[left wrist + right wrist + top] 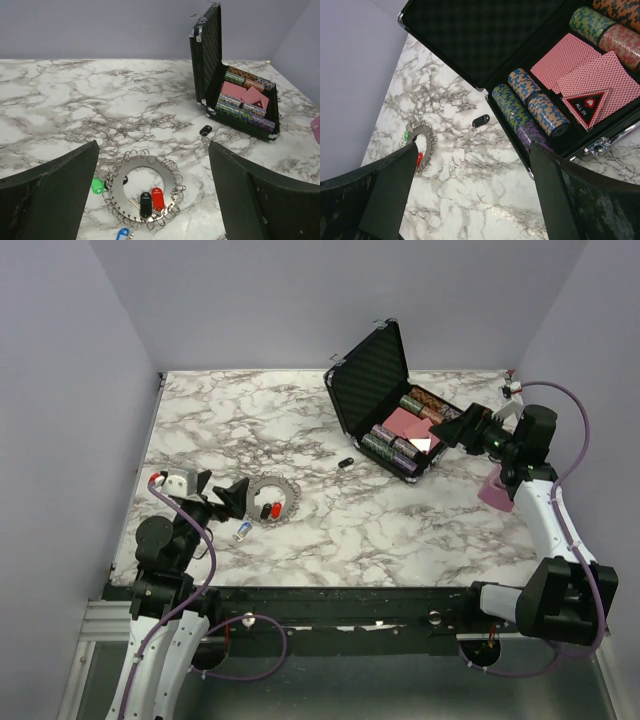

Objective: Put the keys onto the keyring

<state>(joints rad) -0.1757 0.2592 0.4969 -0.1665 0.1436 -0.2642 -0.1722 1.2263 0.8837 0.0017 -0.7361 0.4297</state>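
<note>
Hovering left pincer, wide open, at the keyring

Left pincer (225, 497): jaws spread wide, nothing between them, high over the desk (330, 540) and just on the near-left side of the keyring (145, 172). Right pincer (458, 430): also spread and empty, hanging at the open black case (375, 380), well apart from the keyring.

Keyring lies flat at the front-left of the desk, a silver-grey circle edged with small wire loops. A red-headed key (157, 198) and a black-headed key (145, 205) lie side by side on its near part. Can't tell whether they are threaded on or only resting there. A green tag (97, 186) touches its left edge and a blue tag (122, 233) lies just in front. A loose black-headed key (480, 120) lies on its own between keyring and case, silver blade pointing toward the near edge.

Handling, my read: keys are light, stiff and thin, and they lie flat on slick marble, so the blade offers little to pinch. Take the plastic head, which is thicker and less slippery. The keyring looks light and will likely skate if pushed, so one pincer should pin or lift it by the rim while the other feeds a key in. The loose key looks like the right pincer's job.
</note>
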